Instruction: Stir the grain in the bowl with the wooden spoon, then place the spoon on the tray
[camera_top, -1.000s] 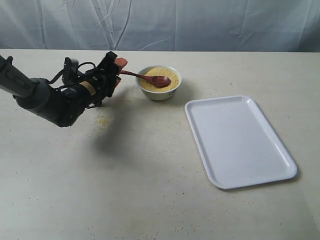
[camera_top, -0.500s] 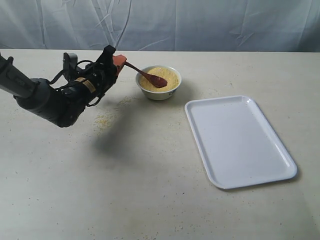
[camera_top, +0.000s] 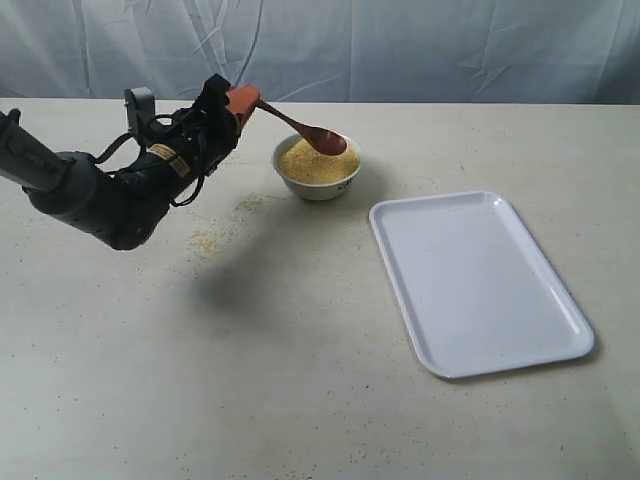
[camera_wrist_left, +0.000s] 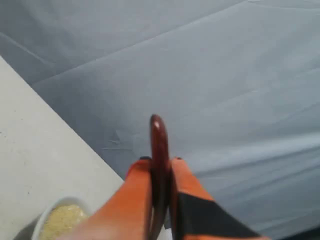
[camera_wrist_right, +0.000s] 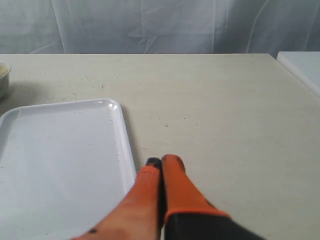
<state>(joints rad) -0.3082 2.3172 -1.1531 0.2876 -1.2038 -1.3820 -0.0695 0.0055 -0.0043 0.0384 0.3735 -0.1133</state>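
The small white bowl (camera_top: 318, 168) stands at the table's far middle, filled with yellow grain (camera_top: 312, 162). My left gripper (camera_top: 243, 101) is shut on the handle of the dark wooden spoon (camera_top: 305, 128), whose scoop hovers just above the bowl's far right rim. In the left wrist view the wooden spoon (camera_wrist_left: 159, 165) stands edge-on between the orange fingers of the left gripper (camera_wrist_left: 160, 162), with the bowl (camera_wrist_left: 59, 220) low beside them. The white tray (camera_top: 477, 281) lies empty at the right. My right gripper (camera_wrist_right: 161, 162) is shut on nothing beside the tray (camera_wrist_right: 60, 160); it is out of the exterior view.
Spilled grains (camera_top: 208, 240) are scattered on the table left of the bowl, under my left arm. A wrinkled grey-blue cloth (camera_top: 400, 45) hangs behind the table. A white surface (camera_wrist_right: 302, 67) shows past the table's edge in the right wrist view.
My left gripper has risen and tilted, lifting the spoon's scoop out of the grain to just above the bowl's far right rim. Tray and bowl stay put.
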